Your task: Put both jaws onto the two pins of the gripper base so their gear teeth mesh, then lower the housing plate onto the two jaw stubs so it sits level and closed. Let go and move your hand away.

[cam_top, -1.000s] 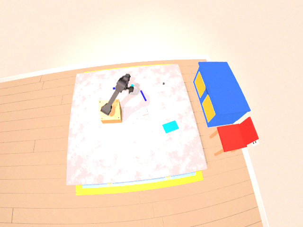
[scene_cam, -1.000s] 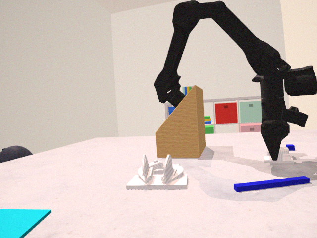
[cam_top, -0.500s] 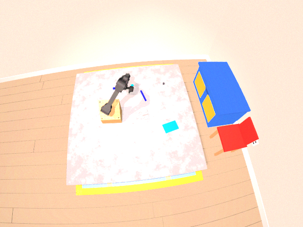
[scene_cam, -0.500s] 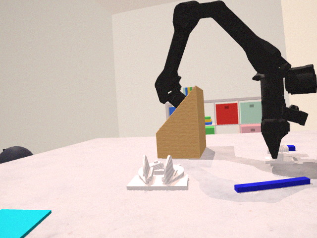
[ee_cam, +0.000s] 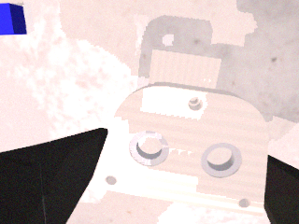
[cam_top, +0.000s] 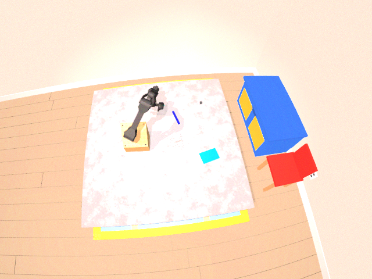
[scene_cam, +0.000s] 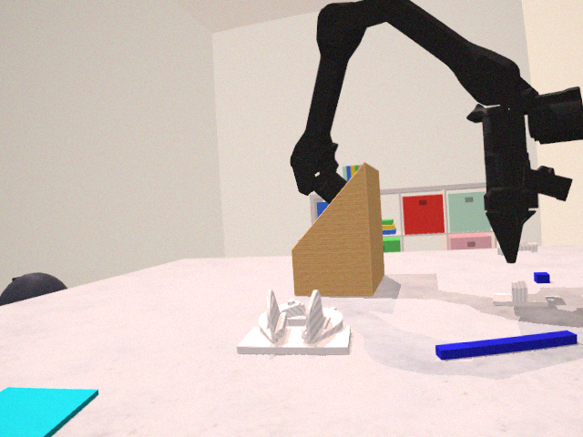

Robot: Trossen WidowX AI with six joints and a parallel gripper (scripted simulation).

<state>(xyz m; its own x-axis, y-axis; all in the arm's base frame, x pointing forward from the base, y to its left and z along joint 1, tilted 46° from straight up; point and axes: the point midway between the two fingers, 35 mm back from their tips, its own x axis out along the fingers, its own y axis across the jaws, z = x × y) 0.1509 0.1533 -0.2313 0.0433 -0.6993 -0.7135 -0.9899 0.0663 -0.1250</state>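
Wrist view has the plate across the mouth of the claw, one finger at each end of its long axis. I judge the claw to be grasping it by those edges, clear of the worktop; both rings face the lens.

What counts next is the base. From outside it sits well to the left of the claw and nearer the lens, with two jaws standing up on it side by side. They look mounted already, though I can't make out whether the teeth mesh.

So the plate probably has to travel sideways, then turn until its rings suit the stubs, and go down level. A blue bar lies flat near the way across, and the wooden block stands behind the base, so I'd keep some height. A white part rests below the claw; dipping early could clip it. The cyan sheet is out of the way.
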